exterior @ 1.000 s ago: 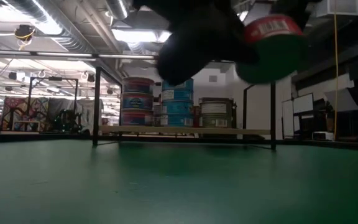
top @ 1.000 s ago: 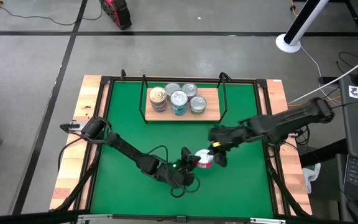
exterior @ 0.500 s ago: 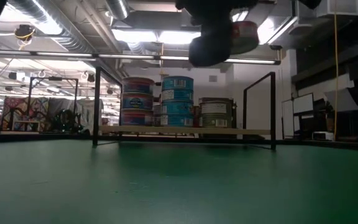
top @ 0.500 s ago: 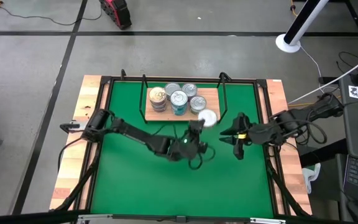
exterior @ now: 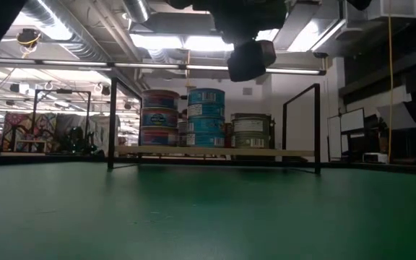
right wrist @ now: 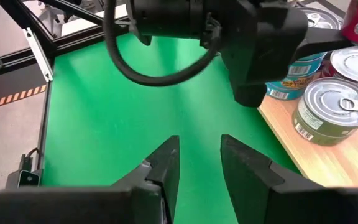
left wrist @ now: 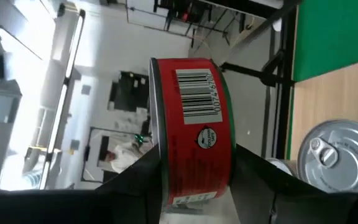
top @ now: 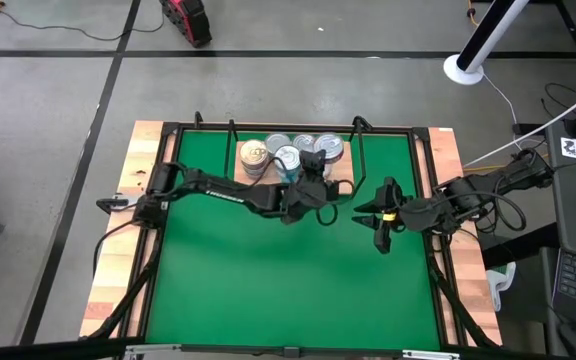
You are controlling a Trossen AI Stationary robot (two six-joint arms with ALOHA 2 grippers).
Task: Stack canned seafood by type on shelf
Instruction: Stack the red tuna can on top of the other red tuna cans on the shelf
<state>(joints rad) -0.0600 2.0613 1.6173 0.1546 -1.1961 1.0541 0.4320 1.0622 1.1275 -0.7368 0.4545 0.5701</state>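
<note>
A red tin (left wrist: 191, 124) with a barcode label hangs above the right part of the shelf (top: 249, 186), a light-wood board between black wire uprights. My left gripper (top: 325, 162) is shut on this tin. On the board stand a brown-sided stack (exterior: 159, 117), a teal stack (exterior: 206, 115) and a low stack of two olive tins (exterior: 250, 133). These rest on their flat bottoms. My right gripper (right wrist: 197, 162) hovers open over the green mat, right of the shelf, with nothing between its fingers. My left gripper pinches the red tin between its two fingers, one on each flat end (left wrist: 157, 158). The labelled side wall faces the wrist camera. The fingers come about level from the near side toward the shelf. The tin is lifted clear above the board.
The green mat (top: 228, 270) fills the wooden table inside a black frame, with open mat on the near side of the shelf. The shelf's black wire uprights (exterior: 112, 123) stand at its ends. The left arm (top: 228, 195) stretches across the mat in front of the shelf.
My left gripper has carried the red tin from the middle of the mat toward the far edge and upward, to above the shelf's right part, turning as it went. My right gripper drew away from the tin toward the table's right edge and rose, then stayed still.
</note>
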